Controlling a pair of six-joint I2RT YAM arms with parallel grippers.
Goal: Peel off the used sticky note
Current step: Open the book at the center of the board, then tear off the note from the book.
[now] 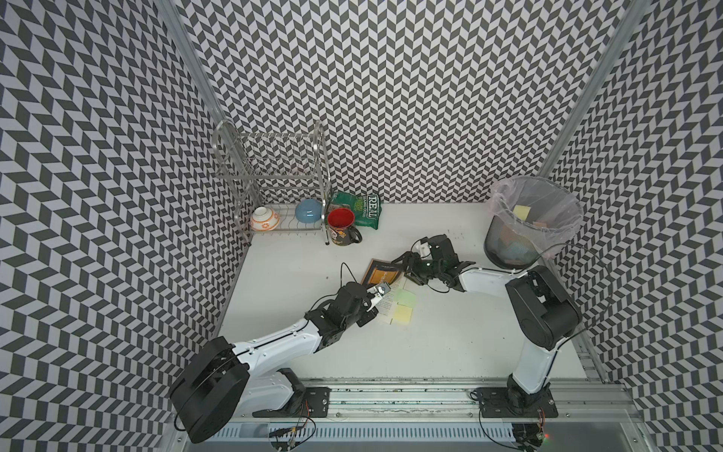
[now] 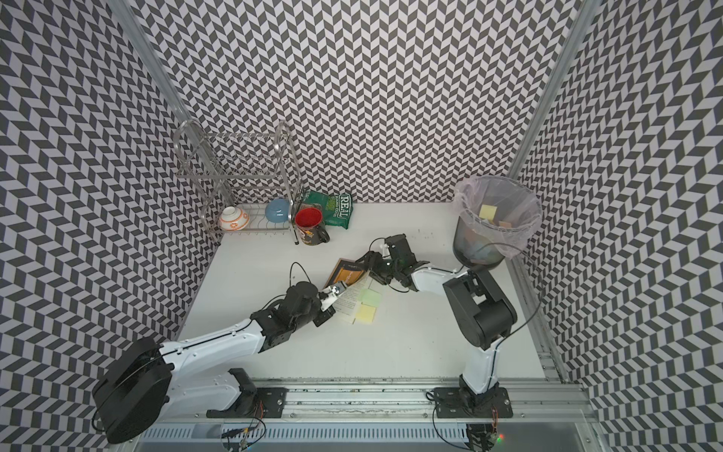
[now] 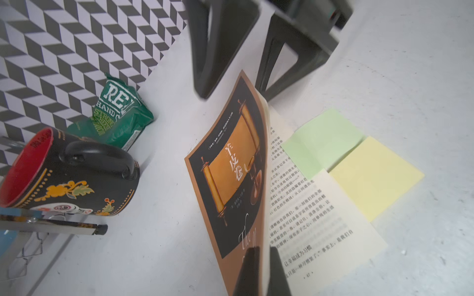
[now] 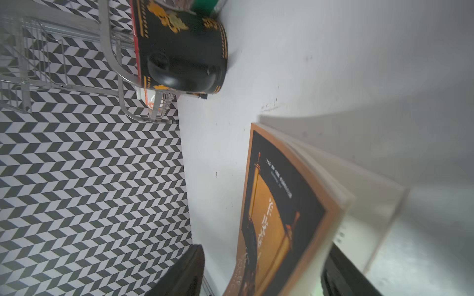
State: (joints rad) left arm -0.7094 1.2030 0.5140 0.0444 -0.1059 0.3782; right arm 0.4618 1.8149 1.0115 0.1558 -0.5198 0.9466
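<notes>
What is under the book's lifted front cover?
A printed page with a green sticky note on it and a yellow sticky note at its edge. The cover hides the page's inner part near the spine.

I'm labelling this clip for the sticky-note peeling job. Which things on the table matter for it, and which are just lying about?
In the job: book, green sticky note, yellow sticky note, bin.
Just lying about: mug, snack bag, dish rack, white bowl, blue bowl.
</notes>
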